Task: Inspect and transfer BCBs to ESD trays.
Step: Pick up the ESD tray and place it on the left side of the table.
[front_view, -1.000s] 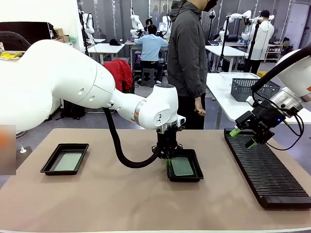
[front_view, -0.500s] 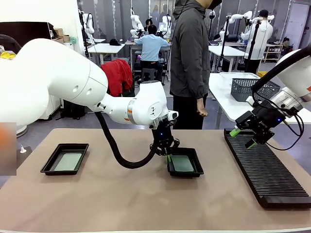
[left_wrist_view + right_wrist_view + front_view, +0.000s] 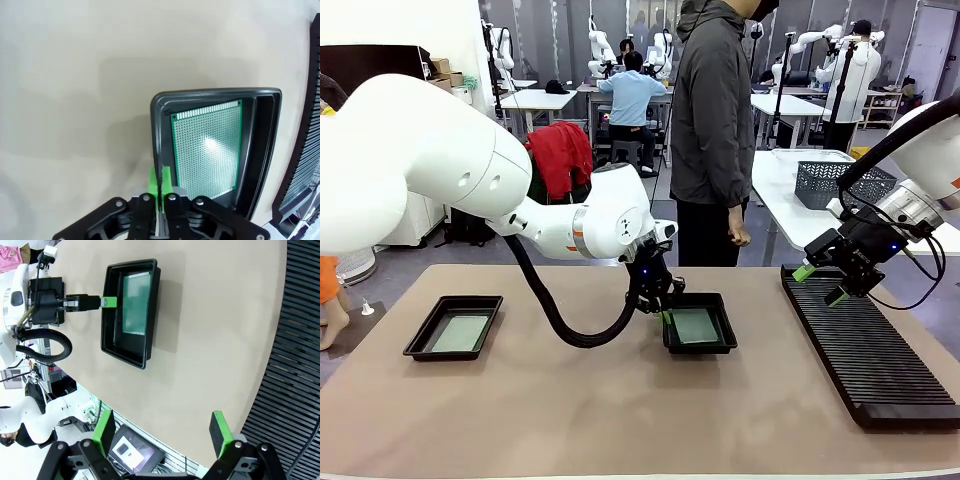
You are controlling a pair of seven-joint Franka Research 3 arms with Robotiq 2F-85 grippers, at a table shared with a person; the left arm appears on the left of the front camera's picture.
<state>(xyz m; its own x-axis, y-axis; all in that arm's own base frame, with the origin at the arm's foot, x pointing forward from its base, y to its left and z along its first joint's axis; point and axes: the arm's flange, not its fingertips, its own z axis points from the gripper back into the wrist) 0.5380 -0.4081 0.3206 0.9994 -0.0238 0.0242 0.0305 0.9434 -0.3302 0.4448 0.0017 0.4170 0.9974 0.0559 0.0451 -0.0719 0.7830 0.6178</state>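
Observation:
One black ESD tray [image 3: 698,348] is held just above mid-table with a green BCB [image 3: 696,324] flat on its floor. My left gripper [image 3: 663,315] is shut on that tray's left rim. In the left wrist view its green pads [image 3: 155,181] pinch the tray wall [image 3: 157,130] beside the BCB [image 3: 207,150]. A second ESD tray [image 3: 420,345] at the left holds another BCB [image 3: 460,332]. My right gripper [image 3: 820,283] hangs open and empty above the far end of the rack. From the right wrist, the right gripper [image 3: 162,432] looks down on the middle tray [image 3: 129,357].
A long black ribbed rack [image 3: 865,350] runs along the table's right side. A person [image 3: 710,120] stands at the far edge behind the middle tray. A grey mesh basket [image 3: 840,182] sits on another table behind. Bare tabletop lies between the two trays.
My left arm has lifted slightly, and the middle tray held in its gripper has shifted slightly away from me and turned a little. The right arm has not moved.

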